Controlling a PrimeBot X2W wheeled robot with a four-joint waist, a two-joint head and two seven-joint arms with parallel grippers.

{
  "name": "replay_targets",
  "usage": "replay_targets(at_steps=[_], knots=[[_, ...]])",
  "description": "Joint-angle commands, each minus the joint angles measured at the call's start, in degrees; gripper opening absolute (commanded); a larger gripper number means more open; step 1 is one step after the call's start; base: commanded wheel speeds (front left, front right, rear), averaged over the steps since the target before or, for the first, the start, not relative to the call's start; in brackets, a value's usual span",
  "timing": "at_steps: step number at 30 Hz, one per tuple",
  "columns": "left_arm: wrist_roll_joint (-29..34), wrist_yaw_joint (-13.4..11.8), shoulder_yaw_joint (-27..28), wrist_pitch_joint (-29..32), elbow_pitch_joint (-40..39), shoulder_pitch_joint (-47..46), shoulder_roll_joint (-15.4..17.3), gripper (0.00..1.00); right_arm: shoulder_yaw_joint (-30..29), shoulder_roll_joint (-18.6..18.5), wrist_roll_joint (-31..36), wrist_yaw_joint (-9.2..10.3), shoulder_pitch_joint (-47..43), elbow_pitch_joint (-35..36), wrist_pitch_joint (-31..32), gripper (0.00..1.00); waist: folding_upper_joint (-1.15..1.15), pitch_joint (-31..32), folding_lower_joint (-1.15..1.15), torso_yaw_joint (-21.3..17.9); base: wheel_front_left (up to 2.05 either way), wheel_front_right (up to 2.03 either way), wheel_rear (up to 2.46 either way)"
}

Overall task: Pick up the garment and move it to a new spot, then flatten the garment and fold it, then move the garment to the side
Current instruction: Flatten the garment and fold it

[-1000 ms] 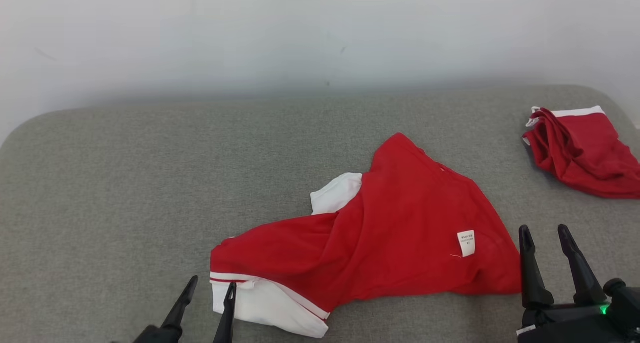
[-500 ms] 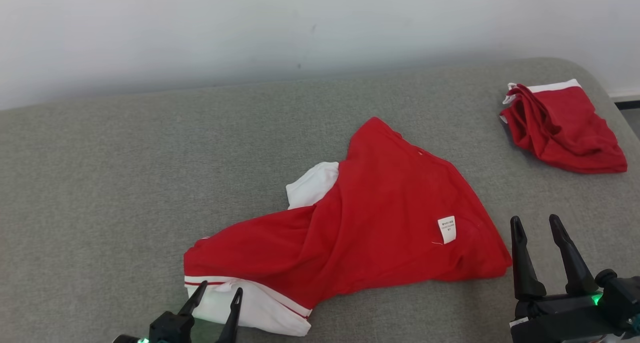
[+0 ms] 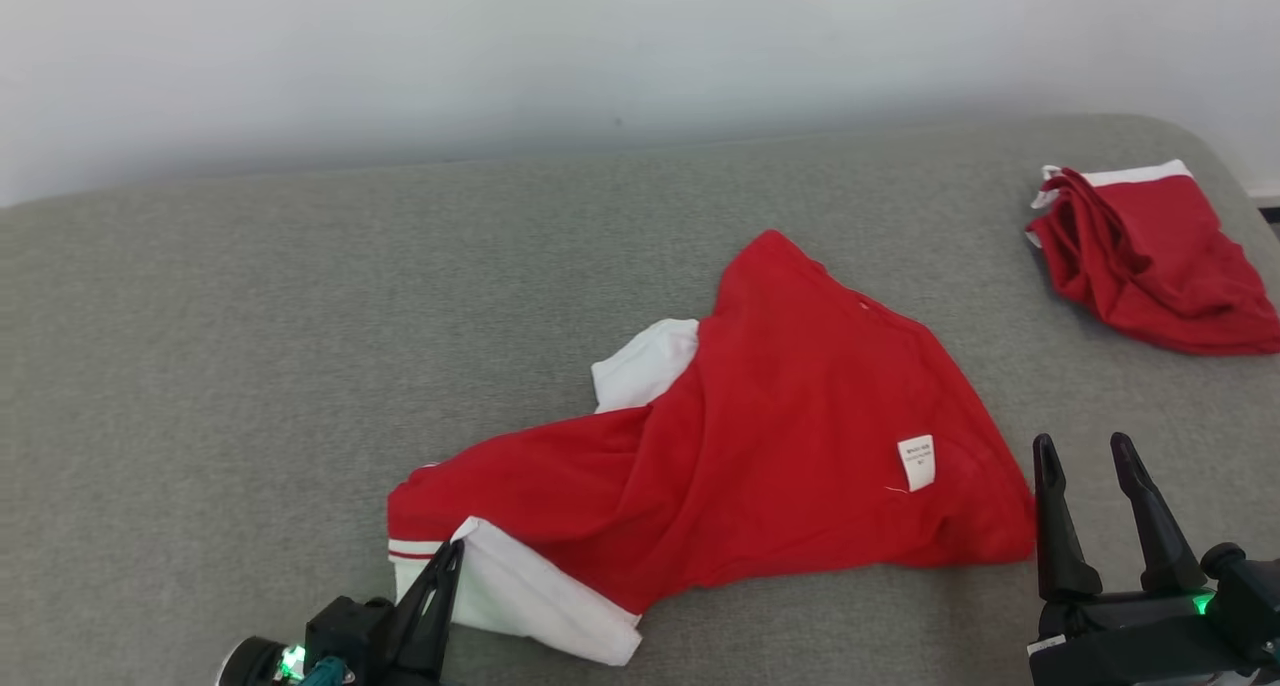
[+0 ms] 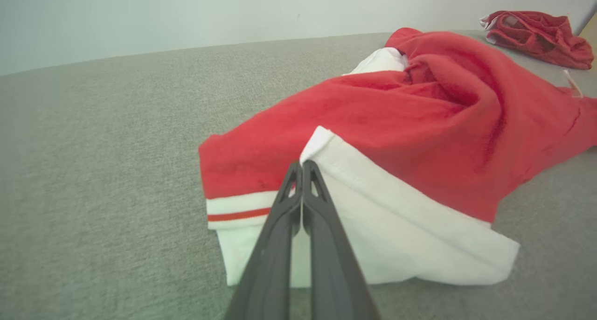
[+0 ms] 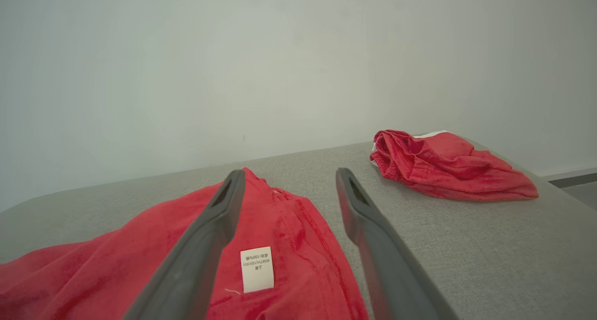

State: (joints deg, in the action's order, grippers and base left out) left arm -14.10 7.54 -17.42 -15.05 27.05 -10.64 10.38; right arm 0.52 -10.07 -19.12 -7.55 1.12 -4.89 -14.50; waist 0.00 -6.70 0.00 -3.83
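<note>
Clamping the white hem corner of the red garment (image 3: 780, 446), left fingers (image 3: 455, 554) are pressed together tip to tip. A white fold sits right at the tips. In the left wrist view the red-striped white band lies just left of those fingers, and more white fabric spreads out to their right. Garment's red body bunches up beyond the tips and runs off to the right.

Right fingers (image 3: 1053, 466) stand apart and hold nothing. They hover just beside the garment's right edge. Neither finger touches cloth. Small white care label (image 3: 917, 462) sits on the red fabric just left of the right fingers. In the right wrist view the label shows between the two fingers, low down, closer to the left one.

Garment lies crumpled and unfolded on the grey padded surface (image 3: 250, 366), between the left fingers and the right fingers. A white sleeve part pokes out on the far side of its middle.

Second red garment (image 3: 1150, 256) with a white band lies in a heap well beyond the right fingers' tips, slightly right of them, apart from the main garment. Pale wall (image 3: 600, 46) is behind everything.
</note>
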Motion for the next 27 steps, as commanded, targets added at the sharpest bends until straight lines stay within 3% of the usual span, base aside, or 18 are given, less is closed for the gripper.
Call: replay_targets(at_steps=[1, 6, 14, 15, 16, 27], knots=[[0.43, -0.11, 0.11, -0.17, -2.48, 2.03, 0.35, 0.00, -0.06, 0.17, -0.25, 0.15, -0.56, -0.15, -0.28, 1.00, 0.00, 0.60, 0.00, 2.15, 0.00, 0.00, 0.00], [1.16, -0.11, -1.59, -0.17, -8.03, 7.50, 1.31, 0.00, -0.51, 0.30, -0.60, 0.15, -1.07, -0.54, -0.49, 1.00, 0.00, 1.04, 0.00, 5.23, 0.00, 0.00, 0.00], [-0.32, -0.33, -1.77, -0.16, -7.59, 13.89, 1.50, 0.00, -0.55, 0.12, -0.59, 0.15, -0.80, -0.88, -0.68, 1.00, 0.00, 0.87, 0.00, 7.60, 0.00, 0.00, 0.00], [-0.38, -0.50, -1.67, -0.17, -7.35, 14.08, 1.41, 0.37, -0.51, 0.09, -0.58, 0.15, -0.76, -0.93, -0.62, 1.00, 0.00, 0.88, 0.00, 7.70, 0.00, 0.00, 0.00], [-0.47, -0.77, -1.23, -0.17, -7.67, 14.10, 1.24, 1.00, -0.45, 0.03, -0.62, 0.15, -0.72, -0.94, -0.63, 1.00, 0.00, 0.89, 0.00, 7.78, 0.00, 0.00, 0.00], [-0.37, -1.88, 5.04, -0.17, -12.80, 14.31, 4.00, 1.00, -0.45, -0.52, -1.07, 0.15, -0.61, -1.60, -0.70, 1.00, 0.00, 0.85, 0.00, 6.30, 0.00, 0.00, 0.00]])
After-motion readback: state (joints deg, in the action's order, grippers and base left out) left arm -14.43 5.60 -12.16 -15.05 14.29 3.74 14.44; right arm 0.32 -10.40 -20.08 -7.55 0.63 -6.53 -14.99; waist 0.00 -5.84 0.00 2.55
